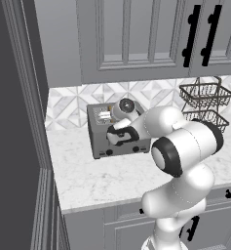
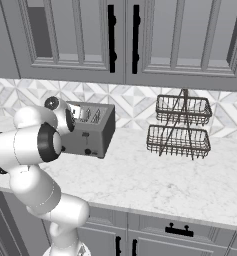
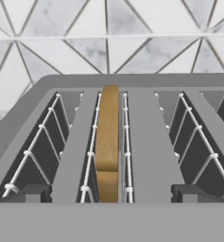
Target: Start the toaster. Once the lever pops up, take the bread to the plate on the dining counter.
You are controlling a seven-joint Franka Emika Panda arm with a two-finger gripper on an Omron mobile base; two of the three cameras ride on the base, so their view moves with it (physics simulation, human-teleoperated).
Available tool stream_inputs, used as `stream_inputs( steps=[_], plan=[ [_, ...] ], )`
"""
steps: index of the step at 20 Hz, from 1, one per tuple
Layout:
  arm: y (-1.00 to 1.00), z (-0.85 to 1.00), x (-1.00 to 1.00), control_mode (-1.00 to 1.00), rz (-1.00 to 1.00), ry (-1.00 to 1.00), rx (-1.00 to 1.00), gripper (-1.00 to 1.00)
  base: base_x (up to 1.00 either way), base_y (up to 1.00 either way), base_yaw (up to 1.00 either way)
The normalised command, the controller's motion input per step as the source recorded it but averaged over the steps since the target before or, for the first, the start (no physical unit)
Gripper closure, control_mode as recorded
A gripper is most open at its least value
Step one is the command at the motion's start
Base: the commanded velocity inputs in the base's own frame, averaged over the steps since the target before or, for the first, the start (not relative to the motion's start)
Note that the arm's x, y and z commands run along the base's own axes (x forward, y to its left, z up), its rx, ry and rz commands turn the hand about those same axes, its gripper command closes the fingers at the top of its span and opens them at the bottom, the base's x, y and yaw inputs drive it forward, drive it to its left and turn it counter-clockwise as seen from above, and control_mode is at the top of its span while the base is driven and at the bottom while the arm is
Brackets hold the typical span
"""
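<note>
The toaster (image 1: 118, 131) stands on the bench (image 1: 102, 178) against the tiled wall, and the bread (image 3: 107, 142) sits edge-up in its second slot from the left as the hand camera sees it, its top showing just above the slot. The hand (image 3: 108, 201) hovers over the toaster's front edge with its tips spread wide and nothing between them.

I'd judge the lever is yet to be pressed (though the levers are hard to make out behind the arm). To do it well, the hand should drop down the front face, set one tip squarely on the slider that serves the bread's slot, and push straight down until it latches, without nudging the toaster back.

Counted: one toaster with four slots, one slice, one two-tier wire basket rack (image 2: 181, 127), two black knobs low on the toaster's front.
</note>
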Motion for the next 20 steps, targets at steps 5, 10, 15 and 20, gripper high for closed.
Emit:
stream_inputs(
  steps=[5,10,15,20],
  plan=[
    [0.0,0.0,0.0,-1.0,0.0,0.0,0.0,-1.0,0.0,0.0,0.0],
    [0.0,0.0,0.0,-1.0,0.0,0.0,0.0,-1.0,0.0,0.0,0.0],
    [0.0,0.0,0.0,-1.0,0.0,0.0,0.0,-1.0,0.0,0.0,0.0],
    [0.0,0.0,0.0,-1.0,0.0,0.0,0.0,-1.0,0.0,0.0,0.0]
  ],
)
